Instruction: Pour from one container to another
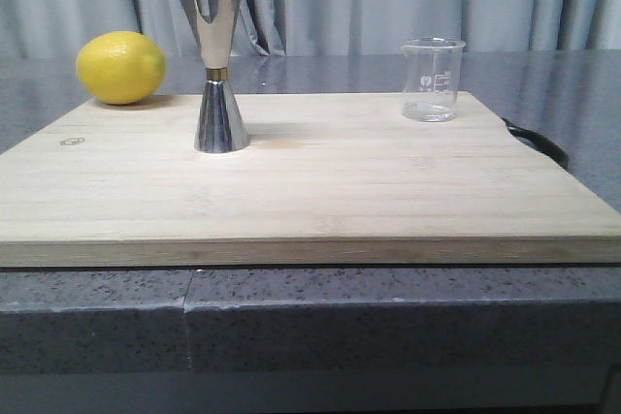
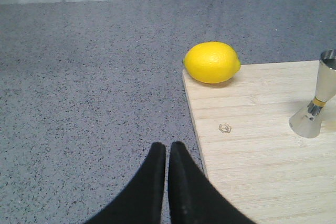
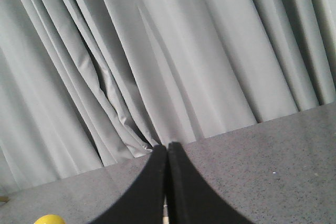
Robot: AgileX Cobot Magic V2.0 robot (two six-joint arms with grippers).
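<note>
A small clear glass beaker [image 1: 432,79] with white printed marks stands upright at the back right of the wooden board [image 1: 310,191]. A taller steel jigger [image 1: 215,65] stands upright at the board's back left, and its lower part [image 2: 317,106] shows in the left wrist view. My left gripper [image 2: 168,148] is shut and empty over the grey counter, just off the board's left edge. My right gripper [image 3: 167,148] is shut and empty, facing the curtain. Neither gripper shows in the front view.
A yellow lemon [image 1: 121,67] lies at the board's back left corner, left of the jigger; the same lemon [image 2: 212,62] shows in the left wrist view. A black handle [image 1: 539,140] pokes out past the board's right edge. Grey speckled counter [image 2: 89,87] surrounds the board; a curtain [image 3: 157,51] hangs behind.
</note>
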